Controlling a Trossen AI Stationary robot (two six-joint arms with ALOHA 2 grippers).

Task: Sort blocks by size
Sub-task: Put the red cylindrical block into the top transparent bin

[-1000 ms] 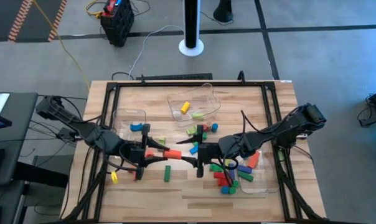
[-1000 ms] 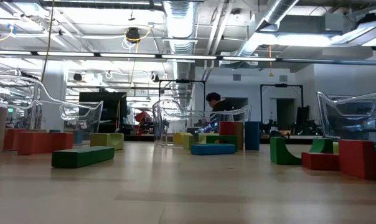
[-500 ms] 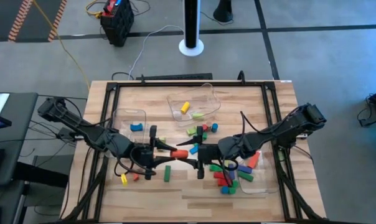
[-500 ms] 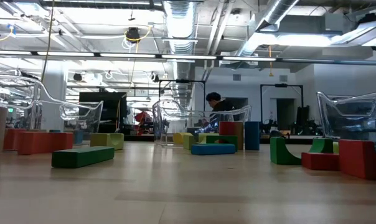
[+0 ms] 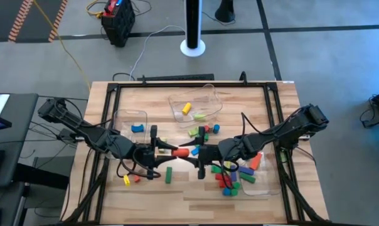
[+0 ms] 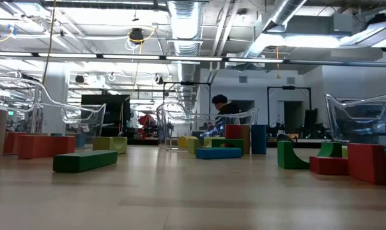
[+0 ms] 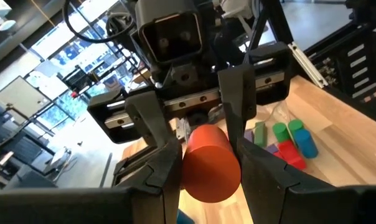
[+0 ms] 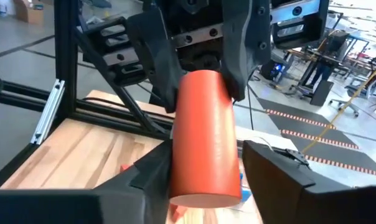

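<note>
The left tool (image 5: pixel 166 151) clamps an orange cylinder (image 5: pixel 181 152) mid-surface; the right tool's (image 5: pixel 192 152) fingers (image 8: pixel 272 171) flank it, apart.

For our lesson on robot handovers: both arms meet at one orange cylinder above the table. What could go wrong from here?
1. The orange wooden cylinder sits between the left gripper and the right gripper; an early release might drop it.
2. The right fingers look not yet closed, so its grip may be weak.
</note>
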